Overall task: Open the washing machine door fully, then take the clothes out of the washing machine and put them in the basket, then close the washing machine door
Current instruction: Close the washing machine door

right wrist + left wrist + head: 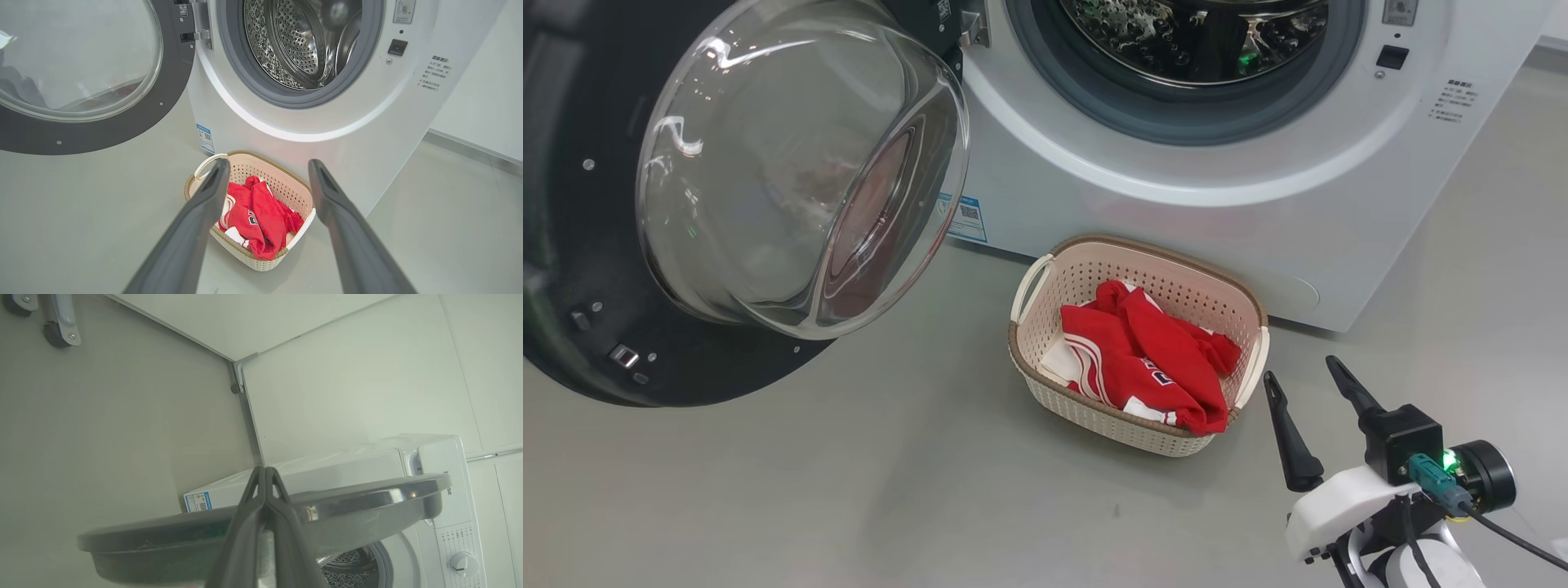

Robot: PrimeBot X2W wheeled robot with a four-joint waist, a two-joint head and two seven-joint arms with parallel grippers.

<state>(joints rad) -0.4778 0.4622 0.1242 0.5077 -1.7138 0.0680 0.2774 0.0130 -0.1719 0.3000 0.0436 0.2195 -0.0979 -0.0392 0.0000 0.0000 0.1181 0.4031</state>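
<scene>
Several red clothes [1160,351] lie in the basket [1094,242]; the right gripper [1299,368] stands wide open and empty beside it, the left gripper [265,469] is closed near the open washing machine door [367,502].

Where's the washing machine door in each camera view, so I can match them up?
Head view: washing machine door fills the upper left, glass bulging toward the camera.
Left wrist view: its dark rim runs edge-on across the bottom.
Right wrist view: upper left, swung open.
Shared landmark: the machine's blue sticker.
</scene>
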